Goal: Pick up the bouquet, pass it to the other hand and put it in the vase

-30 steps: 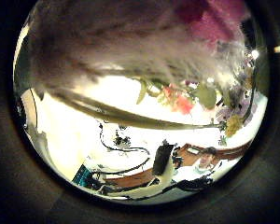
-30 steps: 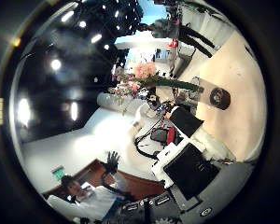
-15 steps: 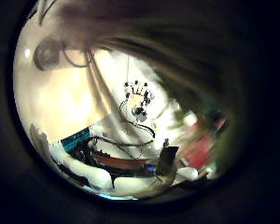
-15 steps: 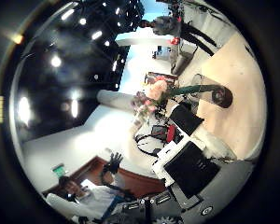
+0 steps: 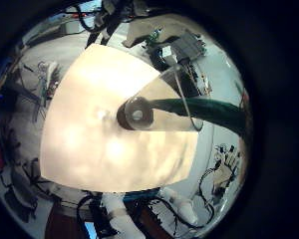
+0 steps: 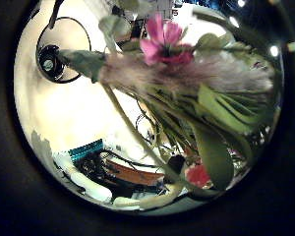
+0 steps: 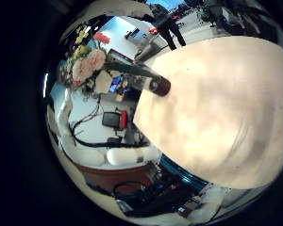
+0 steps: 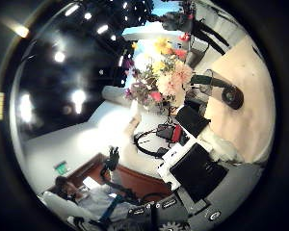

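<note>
The bouquet (image 6: 177, 98) is stems-first in the glass vase (image 5: 159, 112) on the table (image 5: 90, 149), while neither hand's finger state can be told.

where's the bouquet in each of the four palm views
Left little finger side palm view: only its dark green stems, running into the vase.
Left thumb side palm view: bouquet fills the view, close to that palm.
Right little finger side palm view: blooms off the table's edge, beyond the vase.
Right thumb side palm view: blooms beside the vase.
Shared landmark: the pale table.
</note>
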Robot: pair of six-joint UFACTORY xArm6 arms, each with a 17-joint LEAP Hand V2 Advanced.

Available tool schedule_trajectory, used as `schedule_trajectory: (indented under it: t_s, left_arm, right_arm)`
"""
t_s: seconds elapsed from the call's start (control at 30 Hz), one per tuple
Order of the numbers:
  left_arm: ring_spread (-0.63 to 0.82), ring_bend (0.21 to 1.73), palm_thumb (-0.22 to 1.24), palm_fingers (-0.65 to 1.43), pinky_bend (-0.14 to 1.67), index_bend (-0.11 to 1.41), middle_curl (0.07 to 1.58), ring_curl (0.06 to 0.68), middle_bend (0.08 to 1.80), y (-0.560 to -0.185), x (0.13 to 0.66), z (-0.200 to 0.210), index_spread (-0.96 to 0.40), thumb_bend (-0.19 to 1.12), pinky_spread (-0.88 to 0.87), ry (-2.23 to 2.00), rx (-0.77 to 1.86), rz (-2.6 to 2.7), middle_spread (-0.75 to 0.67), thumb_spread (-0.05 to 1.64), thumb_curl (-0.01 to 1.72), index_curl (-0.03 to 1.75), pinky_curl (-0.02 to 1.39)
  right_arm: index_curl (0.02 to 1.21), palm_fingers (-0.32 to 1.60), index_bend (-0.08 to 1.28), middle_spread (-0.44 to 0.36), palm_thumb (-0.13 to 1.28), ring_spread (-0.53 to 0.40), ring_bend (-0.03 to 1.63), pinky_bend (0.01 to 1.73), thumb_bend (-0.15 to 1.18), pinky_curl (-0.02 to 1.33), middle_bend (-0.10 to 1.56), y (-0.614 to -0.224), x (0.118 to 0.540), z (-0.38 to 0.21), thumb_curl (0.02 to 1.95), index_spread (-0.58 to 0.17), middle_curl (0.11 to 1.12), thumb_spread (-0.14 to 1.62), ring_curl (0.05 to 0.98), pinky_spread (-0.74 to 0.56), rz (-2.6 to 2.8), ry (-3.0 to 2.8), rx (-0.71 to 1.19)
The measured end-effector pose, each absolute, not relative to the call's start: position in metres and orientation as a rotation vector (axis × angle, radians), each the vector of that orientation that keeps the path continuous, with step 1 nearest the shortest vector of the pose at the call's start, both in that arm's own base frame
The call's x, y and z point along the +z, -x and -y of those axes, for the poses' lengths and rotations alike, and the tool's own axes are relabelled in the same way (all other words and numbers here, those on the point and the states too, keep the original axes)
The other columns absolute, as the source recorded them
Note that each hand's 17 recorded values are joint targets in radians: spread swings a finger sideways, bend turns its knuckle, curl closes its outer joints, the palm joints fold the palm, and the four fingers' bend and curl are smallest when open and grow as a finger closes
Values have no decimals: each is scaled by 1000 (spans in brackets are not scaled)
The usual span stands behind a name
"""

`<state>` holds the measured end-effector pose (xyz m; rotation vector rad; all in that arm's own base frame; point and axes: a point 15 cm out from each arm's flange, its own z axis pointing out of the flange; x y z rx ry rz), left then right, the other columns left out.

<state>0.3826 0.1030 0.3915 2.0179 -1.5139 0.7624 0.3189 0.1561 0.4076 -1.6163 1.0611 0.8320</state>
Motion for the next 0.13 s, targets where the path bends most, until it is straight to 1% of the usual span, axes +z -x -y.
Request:
schedule_trajectory:
  t_s: [0.13]
  left_arm:
    - [696,450,60,-115,332,127,198,187,169,-376,382,-116,-19,-32,788,-2085,681,1504,541,847,328,213,177]
  right_arm:
    - [357,318,189,53,847,207,550,677,-18,171,187,-320,409,-156,578,-274,324,978,178,502,-1056,1620,826]
